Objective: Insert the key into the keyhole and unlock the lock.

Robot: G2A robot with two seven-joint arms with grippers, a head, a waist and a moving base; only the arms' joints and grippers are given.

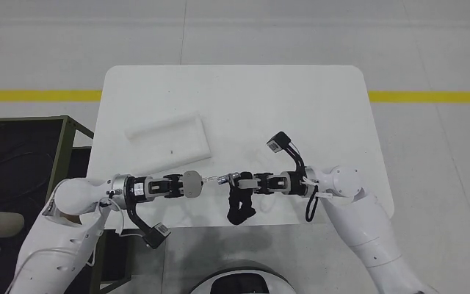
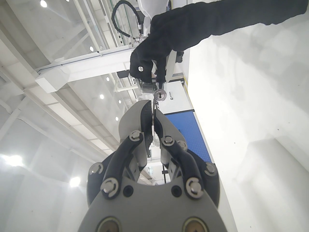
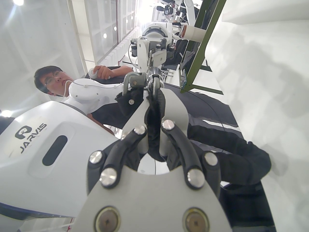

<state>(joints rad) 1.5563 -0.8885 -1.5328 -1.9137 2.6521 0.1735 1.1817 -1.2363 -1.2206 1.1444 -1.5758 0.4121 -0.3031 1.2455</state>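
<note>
My left gripper [image 1: 197, 183] [image 2: 153, 108] is shut on a thin metal key [image 2: 152, 119] [image 1: 214, 178], seen edge-on between the pads. The key points at the lock [image 2: 154, 90] [image 1: 229, 179], a small silver cylinder whose round keyhole face [image 2: 161, 94] sits just past the key's tip. I cannot tell whether the tip is inside. My right gripper [image 1: 236, 181] [image 3: 154, 95] is shut on the lock through a long black cloth sleeve [image 1: 239, 209] [image 3: 154, 119] [image 2: 217, 18] that hangs down from it. Both grippers meet above the table's front middle.
A white foam block [image 1: 170, 137] lies at the back left of the white table [image 1: 308, 103]. The table's front edge [image 1: 294, 225] runs just under the grippers. A dark green frame [image 1: 67, 143] stands beside the table's left side.
</note>
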